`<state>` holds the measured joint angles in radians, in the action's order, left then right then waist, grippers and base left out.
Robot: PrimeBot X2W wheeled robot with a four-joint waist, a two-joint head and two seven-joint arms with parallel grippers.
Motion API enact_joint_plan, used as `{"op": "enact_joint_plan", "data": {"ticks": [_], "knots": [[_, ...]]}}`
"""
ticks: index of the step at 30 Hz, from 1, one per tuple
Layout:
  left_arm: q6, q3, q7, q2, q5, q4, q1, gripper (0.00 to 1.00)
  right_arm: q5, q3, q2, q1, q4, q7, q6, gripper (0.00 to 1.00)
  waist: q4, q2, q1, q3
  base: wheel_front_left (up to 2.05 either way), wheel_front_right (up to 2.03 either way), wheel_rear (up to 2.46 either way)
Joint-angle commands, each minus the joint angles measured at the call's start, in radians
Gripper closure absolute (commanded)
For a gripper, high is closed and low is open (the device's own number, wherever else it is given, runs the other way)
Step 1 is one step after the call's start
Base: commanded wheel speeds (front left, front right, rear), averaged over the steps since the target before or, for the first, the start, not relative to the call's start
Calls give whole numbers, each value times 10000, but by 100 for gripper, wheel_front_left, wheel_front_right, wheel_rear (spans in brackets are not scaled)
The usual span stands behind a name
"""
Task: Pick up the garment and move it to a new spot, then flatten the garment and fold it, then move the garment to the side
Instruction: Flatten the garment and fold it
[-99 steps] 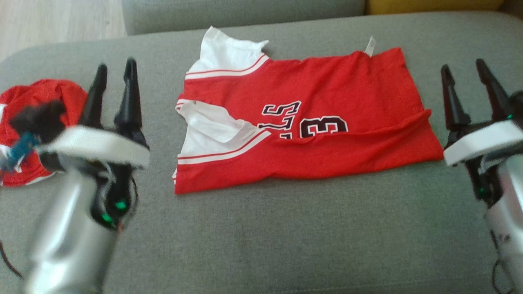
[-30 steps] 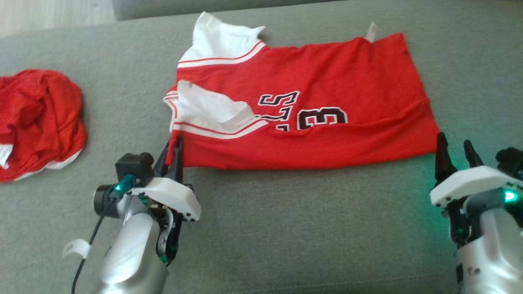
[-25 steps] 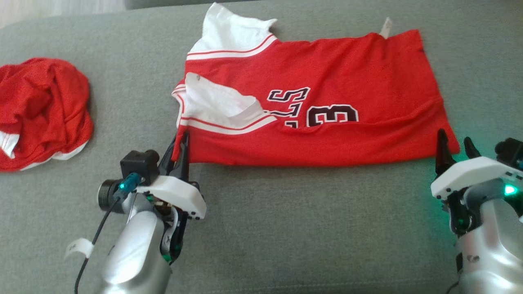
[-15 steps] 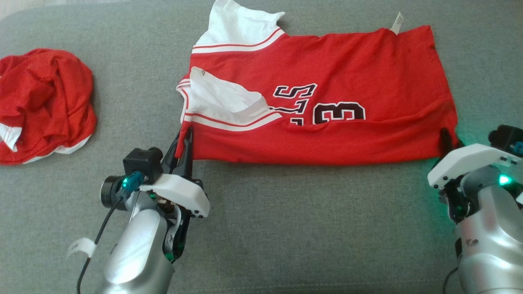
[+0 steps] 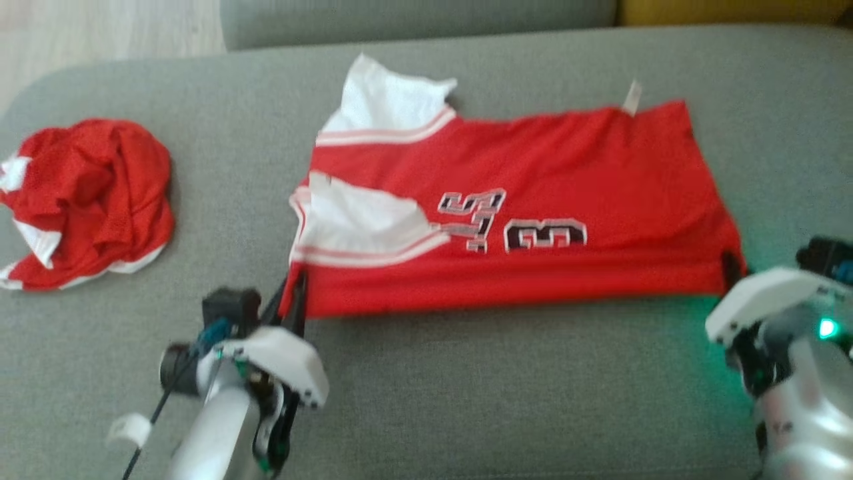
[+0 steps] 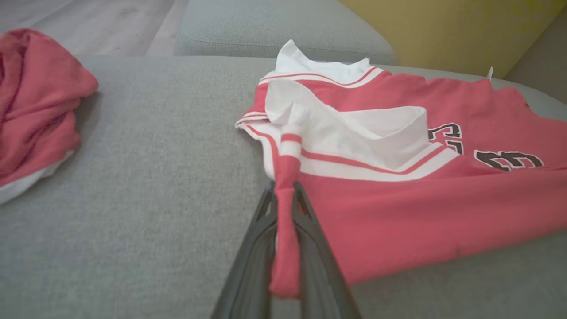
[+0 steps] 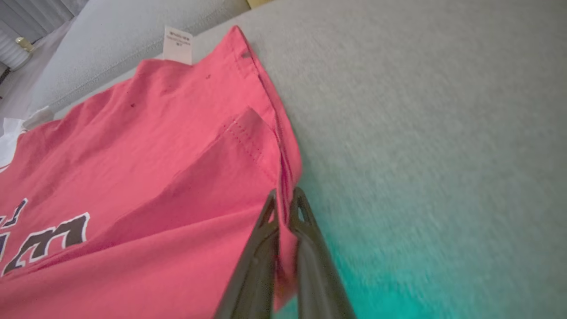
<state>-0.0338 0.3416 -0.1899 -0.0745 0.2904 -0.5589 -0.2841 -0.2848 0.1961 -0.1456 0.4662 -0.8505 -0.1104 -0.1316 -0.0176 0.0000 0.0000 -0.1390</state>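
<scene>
Currently the left jaws and right jaws are each pinching a near corner of the garment [image 5: 533,153] lying on the sofa cushion [image 5: 466,400]; such thin grips are probably risking slipping during lifting.

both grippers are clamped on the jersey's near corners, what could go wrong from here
1. The right gripper pinches only a thin strip of the jersey hem, so it may slip out on lifting.
2. The tucked white sleeve near the left gripper could flop loose.
3. The crumpled red garment on the left could get in the way.
</scene>
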Motion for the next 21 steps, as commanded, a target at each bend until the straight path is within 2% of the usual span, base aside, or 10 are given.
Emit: {"op": "enact_joint_plan", "data": {"ticks": [1, 9, 13, 14, 15, 16, 21], "knots": [[57, -448, 11, -368, 190, 187, 49, 100, -223, -206, -261, -259, 407, -189, 9, 100, 24, 0, 0, 405, 0, 0, 0], [266, -257, 494, -434, 501, 511, 1146, 100, -756, -259, -345, -1678, 1438, -1270, 9, 100, 41, 0, 0, 948, 0, 0, 0], [364, -18, 960, -445, 601, 966, 1706, 100, -940, -59, -343, -2584, 2444, -1807, 9, 100, 64, 0, 0, 1043, 0, 0, 0], [334, 13, 1057, -462, 605, 1022, 1814, 100, -876, 34, -328, -2757, 2715, -1836, 9, 79, 81, 0, 0, 1060, 0, 0, 0], [240, 36, 1036, -503, 530, 1084, 1881, 34, -805, 97, -282, -2906, 2995, -1835, 9, 0, 106, 0, 0, 1086, 0, 0, 0], [160, 77, 1001, -549, 435, 1124, 1933, 0, -795, 199, -186, -3029, 3240, -1852, 9, 0, 141, 0, 0, 1119, 0, 0, 0], [-278, -227, 347, -521, 476, 1362, 2024, 0, -804, 223, 266, -3339, 4843, -1097, 9, 0, 315, 0, 0, 1285, 0, 0, 0]]}}
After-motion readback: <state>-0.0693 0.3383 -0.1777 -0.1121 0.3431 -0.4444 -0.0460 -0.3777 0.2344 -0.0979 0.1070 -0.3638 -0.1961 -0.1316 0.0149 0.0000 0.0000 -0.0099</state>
